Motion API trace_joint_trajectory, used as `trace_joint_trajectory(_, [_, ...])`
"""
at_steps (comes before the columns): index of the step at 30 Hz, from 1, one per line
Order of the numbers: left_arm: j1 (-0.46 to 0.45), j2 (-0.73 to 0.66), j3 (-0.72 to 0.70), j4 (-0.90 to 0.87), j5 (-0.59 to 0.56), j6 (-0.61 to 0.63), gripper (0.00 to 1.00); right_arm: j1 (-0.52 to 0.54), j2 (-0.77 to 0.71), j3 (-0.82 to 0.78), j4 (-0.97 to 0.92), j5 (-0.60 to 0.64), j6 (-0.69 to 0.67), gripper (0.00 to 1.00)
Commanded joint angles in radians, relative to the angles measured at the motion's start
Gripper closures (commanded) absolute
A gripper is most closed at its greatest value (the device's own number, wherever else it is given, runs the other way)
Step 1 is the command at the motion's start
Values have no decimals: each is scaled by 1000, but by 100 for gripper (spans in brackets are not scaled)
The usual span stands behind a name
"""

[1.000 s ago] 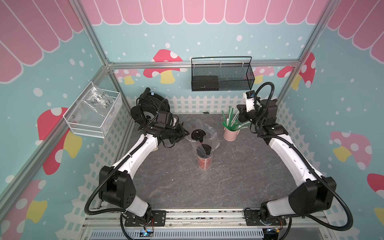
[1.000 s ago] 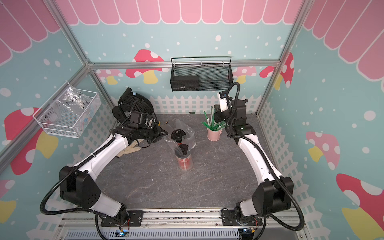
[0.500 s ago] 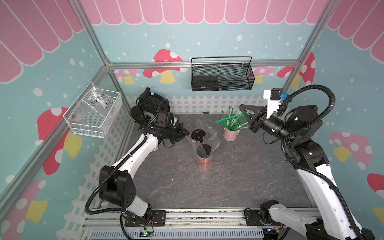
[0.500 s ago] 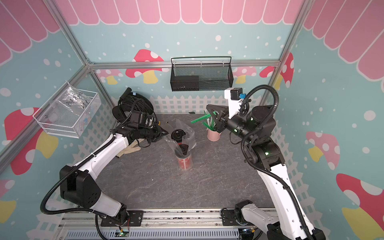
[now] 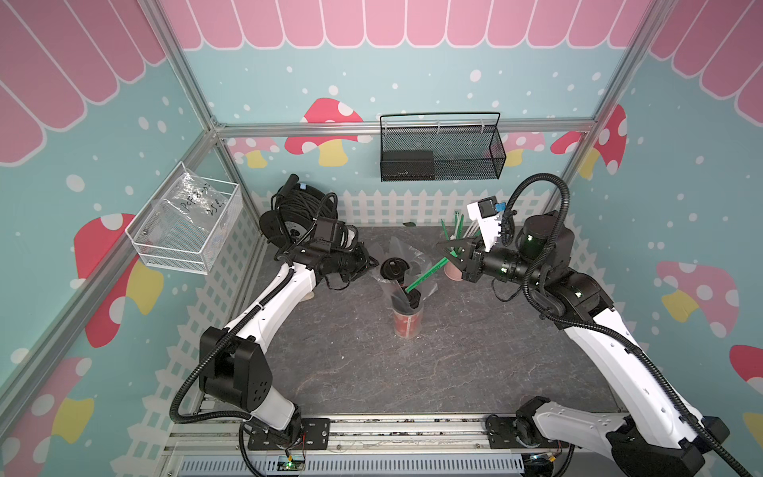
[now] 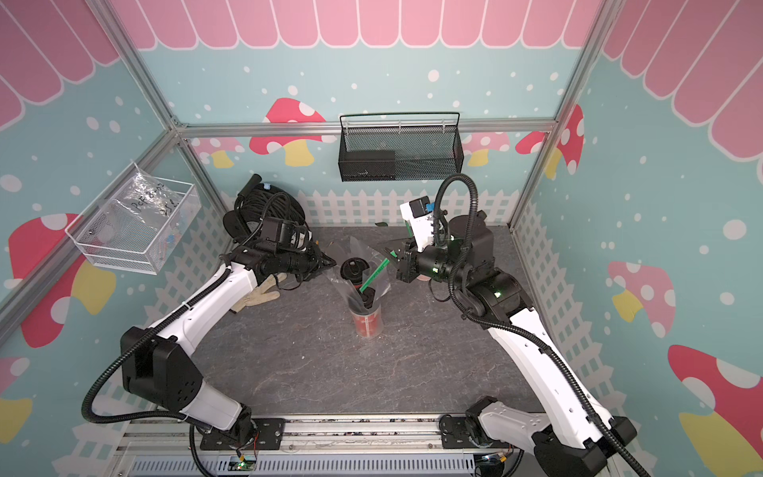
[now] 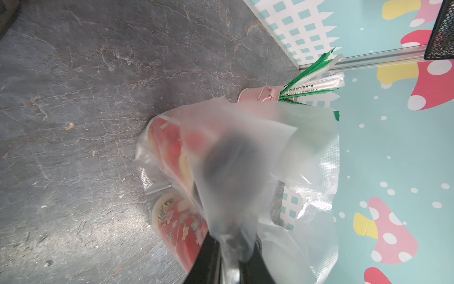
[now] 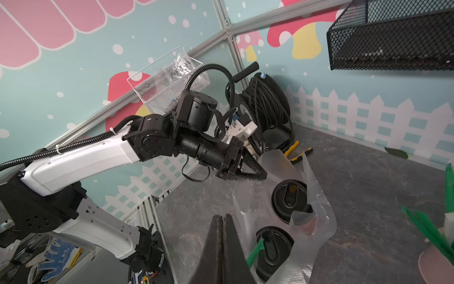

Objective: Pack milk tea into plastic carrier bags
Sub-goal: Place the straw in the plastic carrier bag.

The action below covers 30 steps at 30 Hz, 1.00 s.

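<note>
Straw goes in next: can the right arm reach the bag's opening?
Probably yes: the left gripper pinches the bag open, and the straw in the right gripper hangs over its mouth.

Bright, soft, even light all over, barely any shadows. The bag [image 7: 235, 159] right at the left wrist lens is total blur.

Overhead stereo pair; two wrist close-ups
</note>
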Motion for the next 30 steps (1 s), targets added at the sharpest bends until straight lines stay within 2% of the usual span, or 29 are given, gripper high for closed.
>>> trace_joint_trajectory(1, [-4, 11, 32, -1, 15, 13, 84, 16, -14, -17, -30, -9, 19, 100])
trace_joint_trajectory(5, [-5, 13, 33, -1, 17, 15, 85, 19, 13, 4, -110, -15, 9, 100])
trace_joint_trajectory(16, [-5, 14, 24, 6, 15, 13, 88, 22, 44, 34, -174, -36, 24, 100])
trace_joint_trajectory(22, [-7, 14, 19, 15, 17, 11, 89, 21, 84, 133, -242, 7, 18, 100])
trace_joint_trajectory(30, [-8, 15, 10, 28, 22, 9, 90, 22, 165, 198, -292, -41, 10, 100])
